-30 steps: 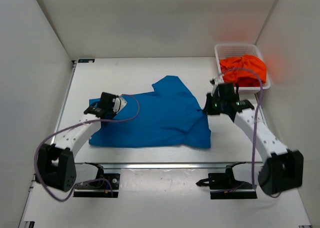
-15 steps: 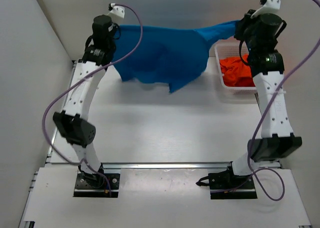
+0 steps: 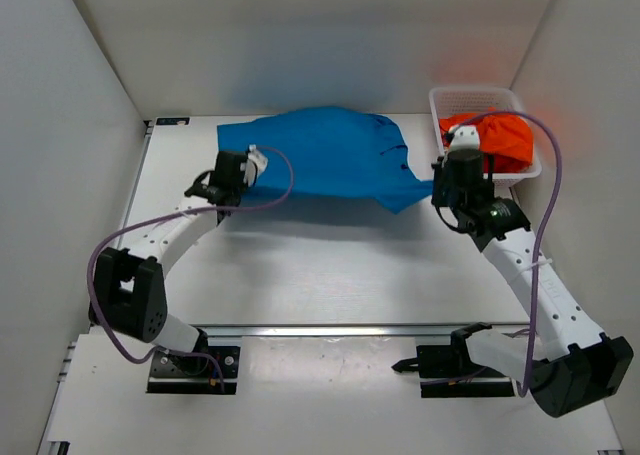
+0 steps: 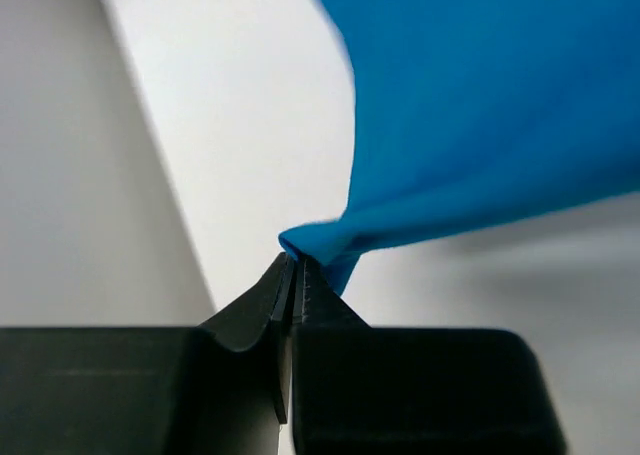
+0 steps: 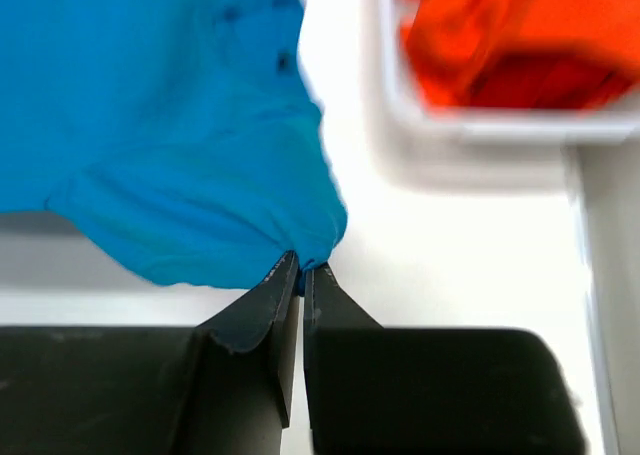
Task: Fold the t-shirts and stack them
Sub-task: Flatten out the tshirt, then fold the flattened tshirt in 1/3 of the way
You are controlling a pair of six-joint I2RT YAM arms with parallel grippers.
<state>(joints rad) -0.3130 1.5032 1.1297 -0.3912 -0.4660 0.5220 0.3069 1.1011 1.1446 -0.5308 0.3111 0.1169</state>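
Both arms have come down from their high stretch of half a second ago, and the blue t-shirt (image 3: 320, 153) is now spread low over the far part of the table (image 3: 330, 265). I see the left gripper (image 4: 295, 267) clenched on one bunched edge and the right gripper (image 5: 302, 271) pinching another, with the cloth pulled between them. The orange t-shirt (image 3: 500, 135) lies in the white basket (image 3: 470, 92) at far right.

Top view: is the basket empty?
No, the orange t-shirt lies bunched inside the white basket at the far right.
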